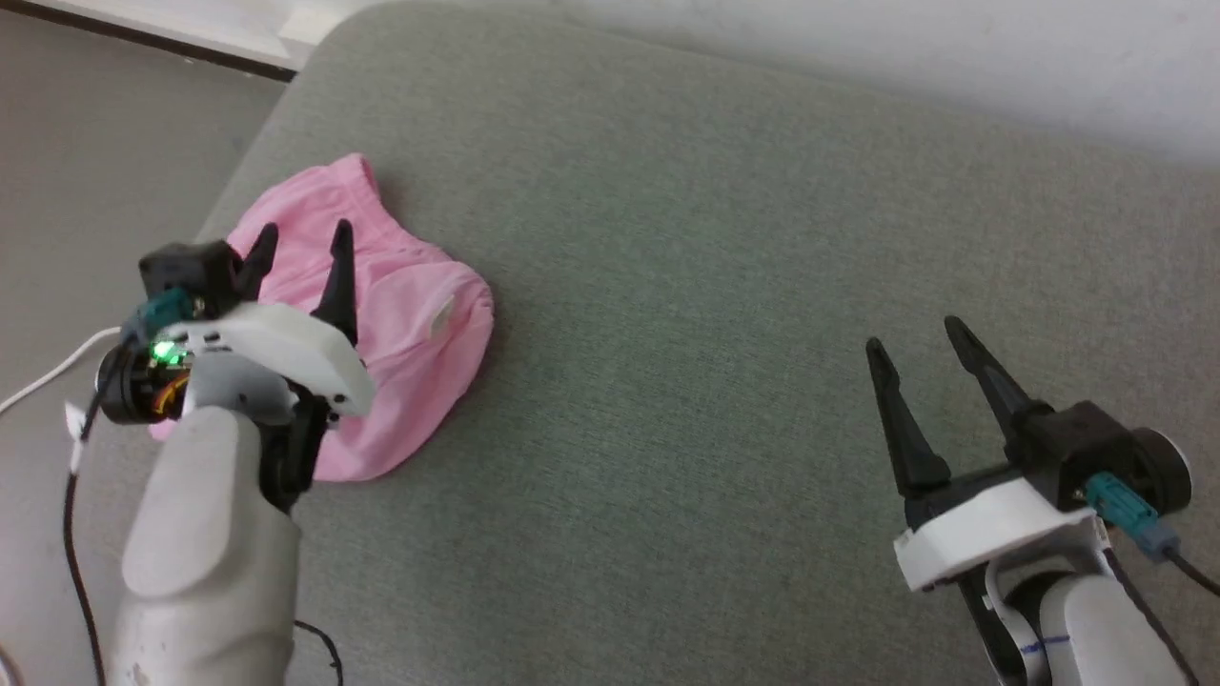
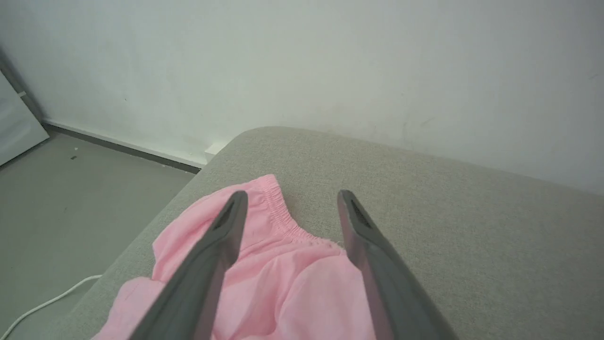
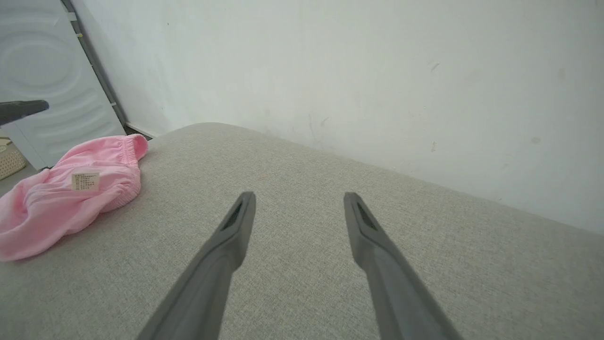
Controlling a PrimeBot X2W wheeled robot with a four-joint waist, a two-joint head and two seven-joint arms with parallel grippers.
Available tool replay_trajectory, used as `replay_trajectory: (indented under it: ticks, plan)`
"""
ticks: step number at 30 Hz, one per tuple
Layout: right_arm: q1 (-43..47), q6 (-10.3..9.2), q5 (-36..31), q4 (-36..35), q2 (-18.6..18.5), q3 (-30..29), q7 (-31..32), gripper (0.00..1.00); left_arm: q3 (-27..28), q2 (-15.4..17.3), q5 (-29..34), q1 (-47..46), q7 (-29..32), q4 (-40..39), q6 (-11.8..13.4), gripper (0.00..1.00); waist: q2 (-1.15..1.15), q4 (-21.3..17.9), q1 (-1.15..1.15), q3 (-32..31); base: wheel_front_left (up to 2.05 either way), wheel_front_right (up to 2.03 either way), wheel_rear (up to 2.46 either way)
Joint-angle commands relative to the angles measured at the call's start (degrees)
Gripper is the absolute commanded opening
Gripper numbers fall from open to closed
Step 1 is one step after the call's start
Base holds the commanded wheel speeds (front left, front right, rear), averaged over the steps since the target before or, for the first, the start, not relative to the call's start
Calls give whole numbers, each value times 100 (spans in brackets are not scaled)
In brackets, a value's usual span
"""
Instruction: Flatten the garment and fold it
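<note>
Garment (image 1: 410, 295) bunched near left edge of cushion (image 1: 724, 286) — bare fabric rightward.

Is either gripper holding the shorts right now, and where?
Nothing is held. The left gripper is open over the garment; the right gripper is open over the cushion.

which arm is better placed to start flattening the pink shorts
Left, most likely. The left gripper hangs open directly over the crumpled garment, close to its waistband. The right gripper is also open, but over bare cushion, well apart from the fabric.
</note>
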Motion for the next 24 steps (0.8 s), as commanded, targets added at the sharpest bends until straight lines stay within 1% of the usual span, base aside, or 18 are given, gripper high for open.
replay_trajectory:
  ticks: [1, 6, 12, 13, 14, 15, 16, 19, 23, 24]
  plan:
    - [-127, -9, 41, -31, -26, 10, -2, 100, -33, 57, -52, -169, 124, 201, -53, 100, 0, -200, -1, 240, 0, 0, 0]
    - [-298, -9, 130, 14, -62, 108, -24, 100, -104, 294, -350, -615, 1145, 1366, -170, 100, 0, -396, -1, 483, 0, 0, 0]
    - [-410, -10, 246, 107, -70, 127, -108, 100, -198, 489, -714, -973, 2045, 2378, -260, 100, 0, -519, -1, 652, 0, 0, 0]
    - [-421, -10, 266, 117, -73, 115, -126, 100, -240, 501, -769, -1029, 2199, 2512, -272, 92, 0, -513, -1, 677, 0, 0, 0]
    - [-434, -10, 284, 126, -80, 112, -142, 100, -281, 513, -823, -1089, 2336, 2629, -282, 53, 0, -504, -1, 702, 0, 0, 0]
    - [-449, -10, 298, 146, -88, 116, -157, 100, -337, 529, -861, -1141, 2464, 2738, -291, 40, 0, -495, -1, 713, 0, 0, 0]
    - [-464, -10, 308, 171, -88, 128, -168, 100, -402, 546, -896, -1189, 2573, 2827, -299, 0, 0, -488, -1, 713, 0, 0, 0]
    - [-515, -11, 349, 273, -74, 191, -227, 100, -569, 650, -1027, -1319, 2641, 2931, -319, 0, 0, -467, -1, 644, 0, 0, 0]
    - [-524, -11, 420, 401, -22, 211, -356, 100, -680, 947, -1010, -1528, 2253, 3020, -337, 0, 0, -425, -1, 452, 0, 0, 0]
    - [-502, -11, 427, 431, -7, 188, -379, 100, -681, 987, -977, -1567, 2103, 3005, -297, 0, 0, -417, -1, 383, 0, 0, 0]
